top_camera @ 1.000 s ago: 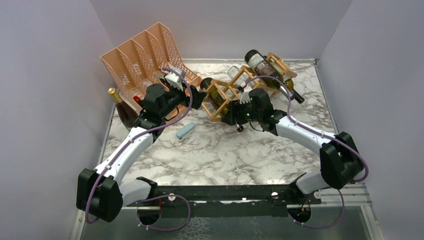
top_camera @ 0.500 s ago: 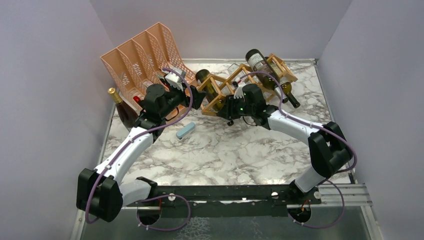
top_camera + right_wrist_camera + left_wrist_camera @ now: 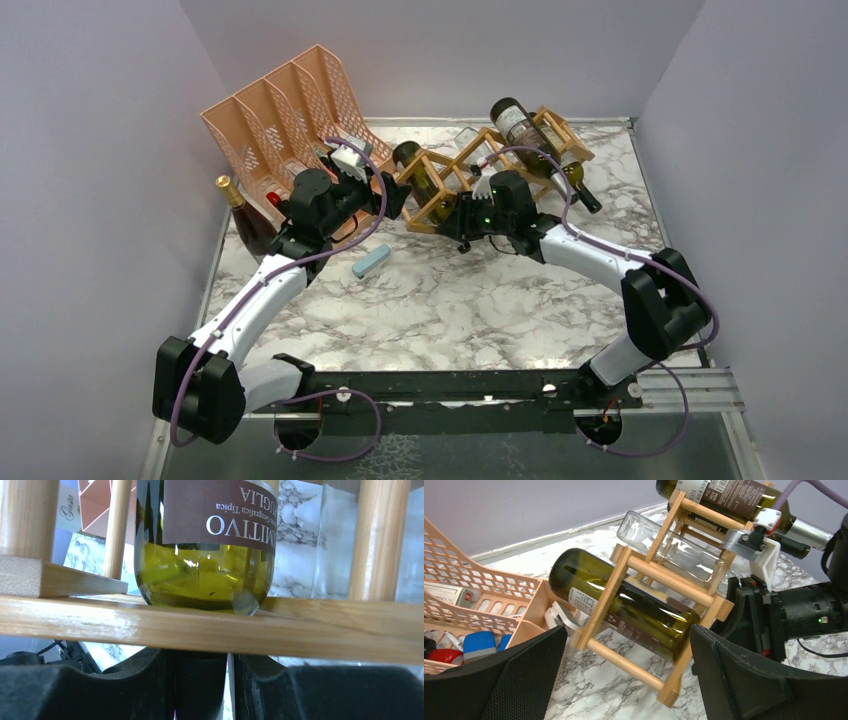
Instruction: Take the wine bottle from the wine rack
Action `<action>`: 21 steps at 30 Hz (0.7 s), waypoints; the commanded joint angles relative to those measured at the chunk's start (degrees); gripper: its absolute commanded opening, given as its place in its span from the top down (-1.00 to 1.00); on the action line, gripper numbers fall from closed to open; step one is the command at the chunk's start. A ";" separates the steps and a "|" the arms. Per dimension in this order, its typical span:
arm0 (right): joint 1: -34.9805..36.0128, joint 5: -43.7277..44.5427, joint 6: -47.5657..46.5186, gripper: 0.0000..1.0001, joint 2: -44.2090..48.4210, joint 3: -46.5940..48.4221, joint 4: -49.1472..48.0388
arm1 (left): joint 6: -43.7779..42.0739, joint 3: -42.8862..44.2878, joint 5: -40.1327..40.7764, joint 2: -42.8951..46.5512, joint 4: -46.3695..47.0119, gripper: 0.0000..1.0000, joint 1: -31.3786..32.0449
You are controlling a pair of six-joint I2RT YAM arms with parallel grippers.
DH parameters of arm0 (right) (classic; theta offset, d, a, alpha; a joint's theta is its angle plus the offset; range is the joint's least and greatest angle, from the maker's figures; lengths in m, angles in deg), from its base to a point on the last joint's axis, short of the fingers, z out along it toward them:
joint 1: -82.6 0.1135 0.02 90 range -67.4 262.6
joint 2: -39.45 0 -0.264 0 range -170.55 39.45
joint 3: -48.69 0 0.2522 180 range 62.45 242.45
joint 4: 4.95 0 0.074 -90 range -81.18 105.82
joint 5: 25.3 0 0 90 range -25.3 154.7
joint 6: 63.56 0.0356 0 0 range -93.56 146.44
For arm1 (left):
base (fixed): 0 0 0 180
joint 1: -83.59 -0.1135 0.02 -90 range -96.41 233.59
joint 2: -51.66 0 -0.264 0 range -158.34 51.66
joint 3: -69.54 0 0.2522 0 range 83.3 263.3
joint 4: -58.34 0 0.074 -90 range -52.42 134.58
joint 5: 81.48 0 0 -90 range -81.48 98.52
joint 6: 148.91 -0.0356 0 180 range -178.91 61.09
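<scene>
**Right pincer clamped on the neck of the green bottle in the rack**

The wine rack [image 3: 490, 165] is a long, low lattice of light tan wooden slats forming diamond-shaped openings, standing at the far side of the marble table [image 3: 450, 300]. At its left end lies the wine bottle [image 3: 624, 605], dark olive-green glass with a dark label, tilted in its opening with the base toward the pink mesh organiser [image 3: 285, 115]. A clear bottle [image 3: 664, 547] lies in the next opening, and another dark labelled bottle [image 3: 535, 145] rests across the rack's right part.

The right pincer [image 3: 202, 680] is closed on the green bottle's neck just below the shoulder, under a rack slat. The left pincer [image 3: 624, 680] stands wide apart, holding nothing, just short of the rack's left end.

In the right wrist view the neck shows only as a dark strip between the pads, and the label is cut off, reading partly "MITIVO". From above, the right arm hides the neck and the grip. The organiser's contents are too small to identify. A small blue-grey block [image 3: 370, 262] lies on the table.
</scene>
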 commanded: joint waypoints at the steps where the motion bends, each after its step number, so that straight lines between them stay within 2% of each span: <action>1: -0.05 -1.50 1.84 0.44 5.07 -3.51 0.63 | -0.10 -0.48 0.75 -0.29 0.90 -0.99 0.26; 12: -0.05 -3.02 2.49 0.45 8.52 -7.03 1.40 | 0.71 -0.50 0.47 -1.93 0.84 -0.99 0.65; 20: -0.10 -2.25 2.06 0.50 12.00 -9.80 1.19 | 2.61 2.32 -0.33 -8.20 -3.56 -0.98 1.13; 21: -0.06 -2.46 1.84 0.50 12.27 -10.05 1.26 | 3.03 2.38 -0.38 -8.64 -3.77 -0.93 1.10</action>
